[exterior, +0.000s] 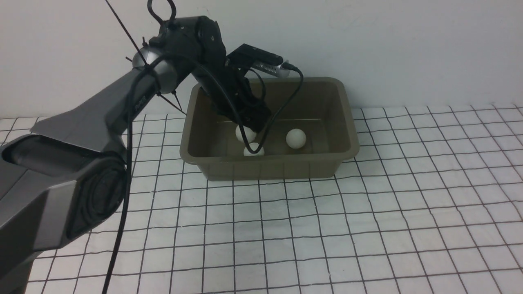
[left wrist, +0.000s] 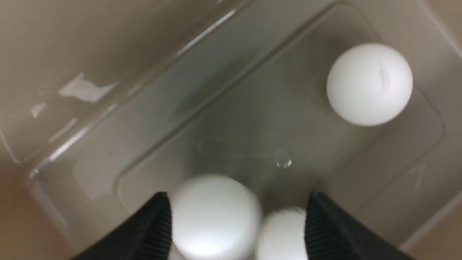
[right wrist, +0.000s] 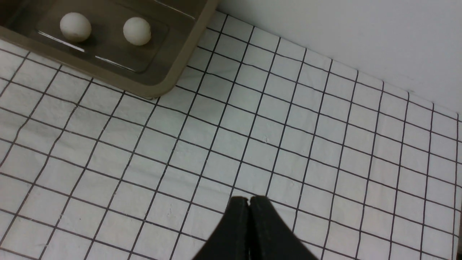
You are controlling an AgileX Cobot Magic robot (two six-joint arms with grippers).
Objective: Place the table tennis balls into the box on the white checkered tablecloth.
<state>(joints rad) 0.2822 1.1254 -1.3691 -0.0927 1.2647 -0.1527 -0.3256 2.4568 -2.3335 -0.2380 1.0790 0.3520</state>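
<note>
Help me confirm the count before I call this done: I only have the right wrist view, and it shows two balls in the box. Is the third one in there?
Observer: Yes. The front view shows all three balls in the box: one ball close beside a second on the left, and a third apart on the right.
Operator: Where is the left gripper?
Observer: The left gripper is down inside the box, at the close pair.
Operator: Is it holding one?
Observer: No. Its jaws stand wide apart, with both balls showing between them.
</note>
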